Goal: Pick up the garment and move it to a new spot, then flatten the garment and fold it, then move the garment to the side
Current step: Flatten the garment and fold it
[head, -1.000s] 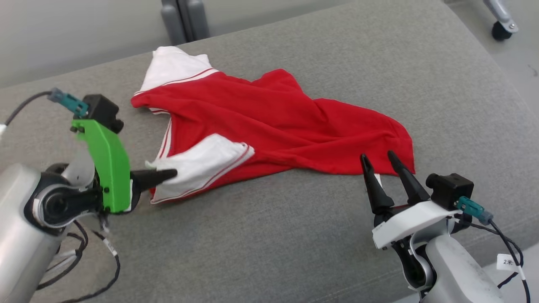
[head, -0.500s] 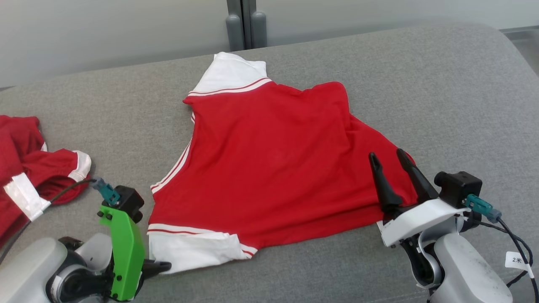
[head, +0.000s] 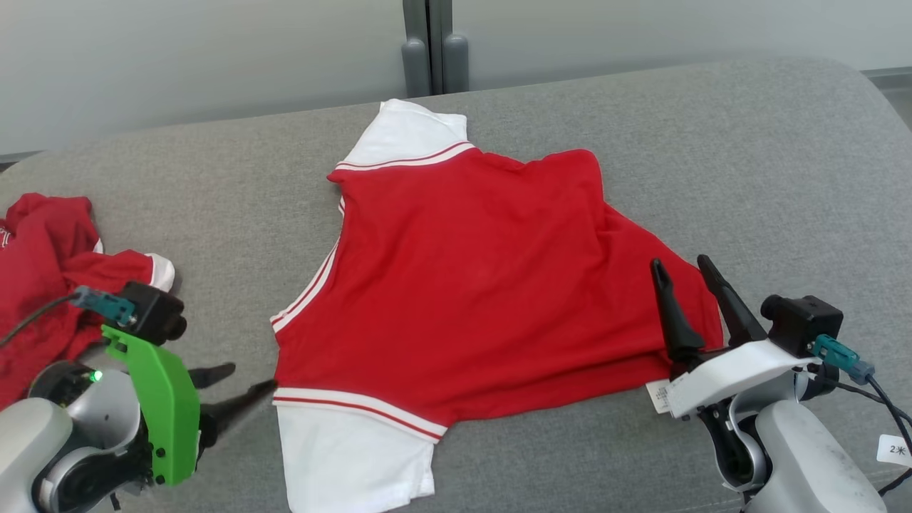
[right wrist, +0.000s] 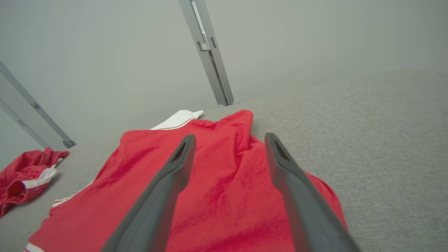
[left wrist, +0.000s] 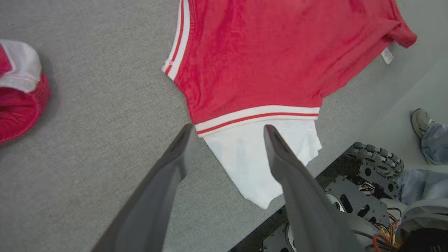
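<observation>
Where the left arm sits: low at the near left, its wrist turned so that the left gripper (head: 249, 377) points sideways at the shirt's near-left corner.
Left jaws: spread apart with nothing between them. In the wrist view one finger lies over bare cushion (head: 748, 178) and the other over the white near sleeve (head: 349, 456); whether it touches cannot be told.
Right arm: low at the near right, the right gripper (head: 680, 262) pointing away from the robot, its fingers raised over the shirt's right edge.
Right jaws: apart, gripping nothing.
Garment (head: 470, 271): a red short-sleeved shirt, spread mostly flat in the middle of the grey cushion.
Sleeves: white below red-striped bands; the far sleeve (head: 406, 135) lies toward the wall, and the near sleeve's tip stops just short of the cushion's front edge.
Right side of the shirt: creased and slightly bunched, a small white tag (head: 659, 395) showing at the near corner.
Second garment (head: 43, 263): red and white, crumpled at the far left, well apart.
</observation>
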